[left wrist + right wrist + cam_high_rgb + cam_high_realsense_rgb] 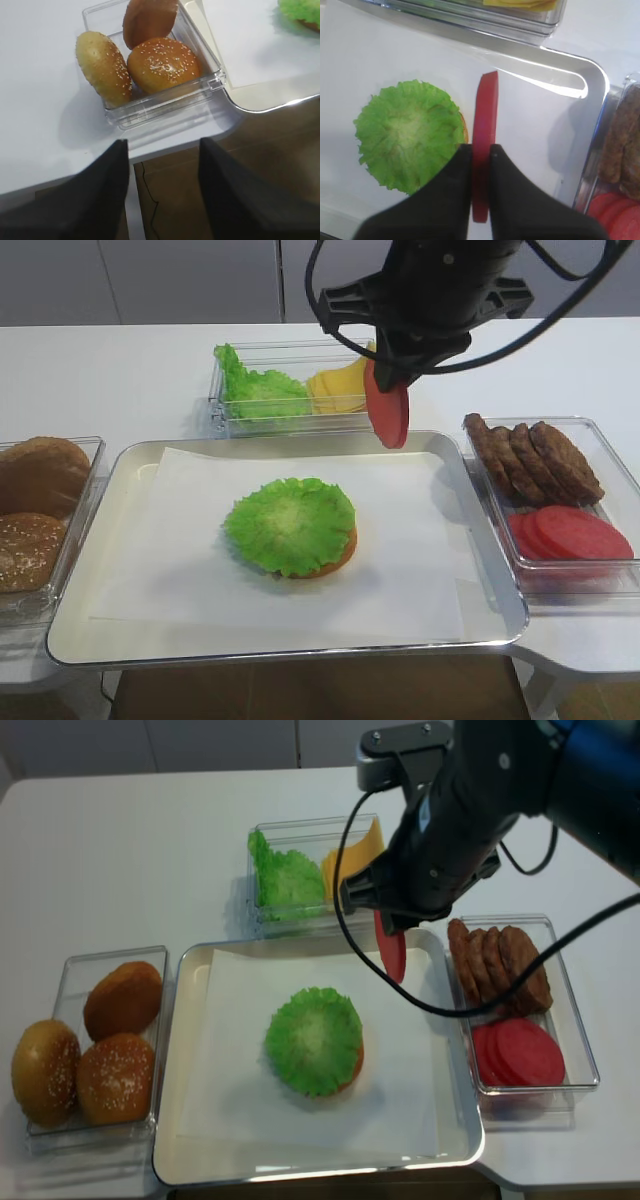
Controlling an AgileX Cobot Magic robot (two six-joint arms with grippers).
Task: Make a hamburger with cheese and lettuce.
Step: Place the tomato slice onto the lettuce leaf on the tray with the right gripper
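The right black gripper [481, 152] is clamped on a thin round red tomato slice [485, 145], which hangs on edge above the far right part of the shiny metal tray [140, 455], just right of the hamburger. The hamburger [291, 526], a low golden-tan bun base topped with a ruffled green lettuce leaf [313, 1039] wider than the bun, sits on white paper [180, 540] near the middle of the tray.

Beyond the tray, a clear plastic box [215, 405] holds more frilly green leaves [258, 390] on the left and pale yellow-orange cheese slices [337, 388] on the right. A clear box at the right [580, 1020] holds dark brown oval meat patties [498, 965] at the far end and red tomato rounds [520, 1053] at the near end. A clear box at the left [150, 107] holds three brown buns [163, 65].

The left gripper [162, 165] hovers past the near edge of the white surface [120, 370], its two dark fingers [107, 190] spread apart with nothing between them.
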